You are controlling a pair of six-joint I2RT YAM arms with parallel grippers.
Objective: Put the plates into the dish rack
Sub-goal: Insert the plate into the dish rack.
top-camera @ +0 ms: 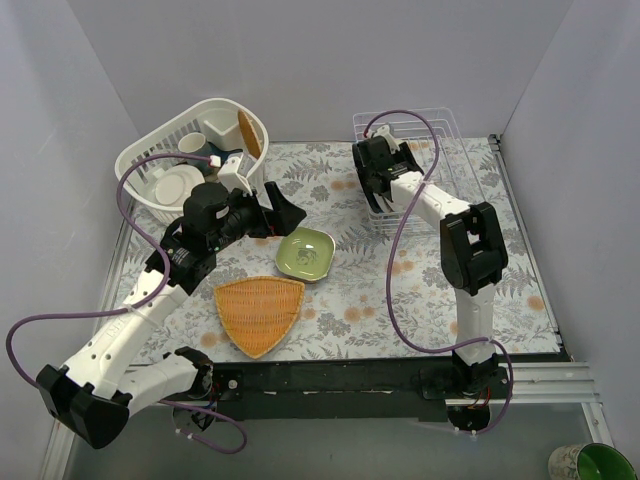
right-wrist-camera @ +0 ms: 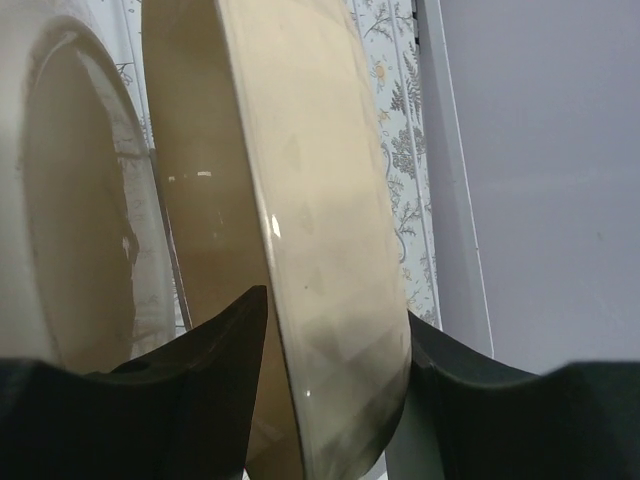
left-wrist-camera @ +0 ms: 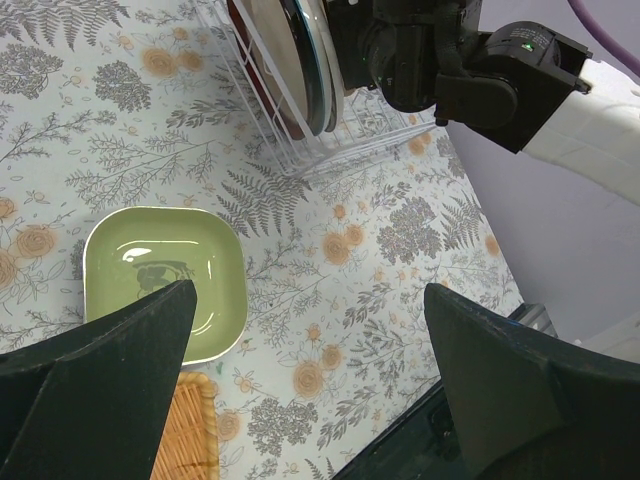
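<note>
- A pale green dish lies flat on the table beside the left gripper, jaws apart. It looks glazed, stiff, probably slippery and breakable, so grip its raised rim.
- Beyond, the right gripper jaws are opening around a cream dish, upright at the wire rack.

Plain pale lilac-grey walls on three sides of a fern-and-flower printed tablecloth.

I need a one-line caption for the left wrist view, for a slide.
Left gripper, open, hovers near the pale green dish on the floral tablecloth; plates stand in the wire dish rack.
</note>
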